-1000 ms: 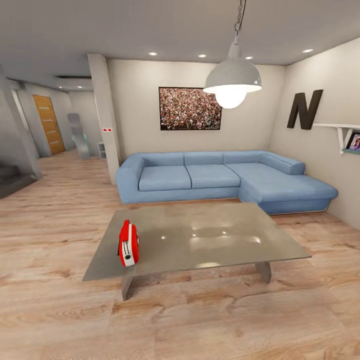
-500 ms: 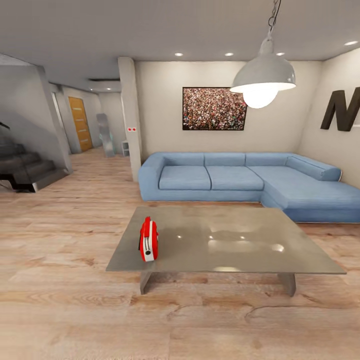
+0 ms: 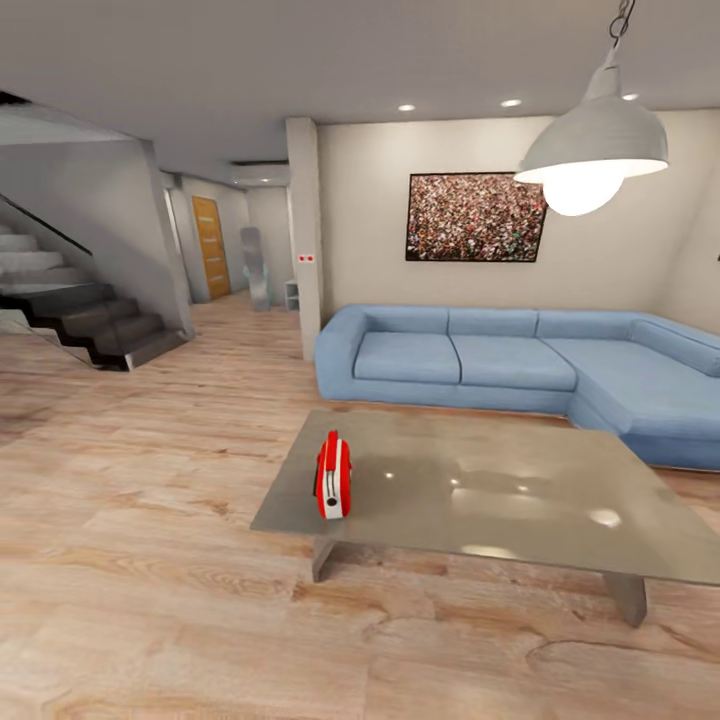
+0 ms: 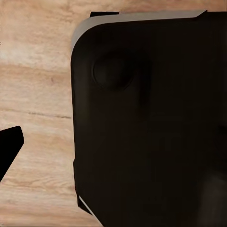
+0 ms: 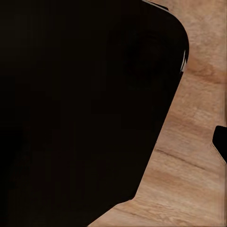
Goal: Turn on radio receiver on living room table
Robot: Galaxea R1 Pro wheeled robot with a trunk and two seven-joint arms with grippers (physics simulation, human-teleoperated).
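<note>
Home living room, open to a hallway.
Blue corner sofa (image 3: 520, 365) at 1 o'clock, low glossy table (image 3: 480, 490) at 12, framed picture (image 3: 475, 217), pendant lamp (image 3: 593, 150), staircase (image 3: 80, 310) at 10, wood plank floor (image 3: 150, 560).

Red radio receiver (image 3: 333, 476), white stripes; glossy grey-brown table (image 3: 560, 500); blue sofa (image 3: 520, 365); light wood floor (image 3: 150, 560).

The low glossy grey table (image 3: 520, 500) stood on the light wood plank floor (image 3: 150, 560). The red radio receiver (image 3: 333, 476) stood upright on it near its left front corner.
</note>
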